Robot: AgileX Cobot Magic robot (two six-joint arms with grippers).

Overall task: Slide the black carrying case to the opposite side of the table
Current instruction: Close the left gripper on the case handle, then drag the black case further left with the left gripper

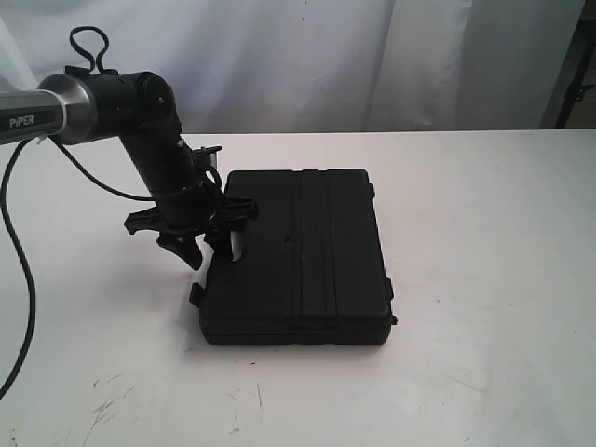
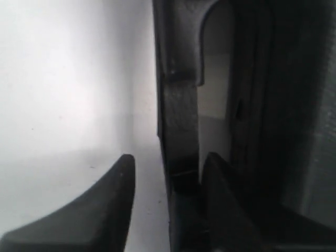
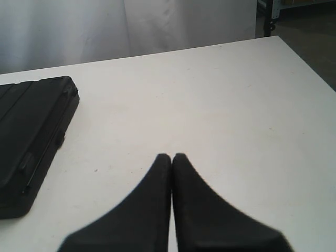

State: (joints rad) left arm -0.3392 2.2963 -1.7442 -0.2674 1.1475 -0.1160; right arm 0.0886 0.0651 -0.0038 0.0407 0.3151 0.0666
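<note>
The black carrying case [image 1: 307,256] lies flat near the middle of the white table [image 1: 484,233]. My left gripper [image 1: 209,250] is at the case's left edge and is open. In the left wrist view its fingers straddle the case's handle [image 2: 178,115]: one finger [image 2: 118,178] is over bare table [image 2: 63,105] with a gap to the handle, and the other finger [image 2: 215,184] sits in the handle's opening beside the case body [image 2: 273,105]. My right gripper [image 3: 171,156] is shut on nothing above bare table [image 3: 210,105], well to the side of the case [image 3: 31,126]. It does not show in the exterior view.
A white curtain [image 1: 326,56] hangs behind the table's far edge. The left arm's cable [image 1: 19,279] loops down at the left. Dark scuff marks [image 1: 107,405] dot the table's front left. A dark stand [image 1: 573,84] is at the back right.
</note>
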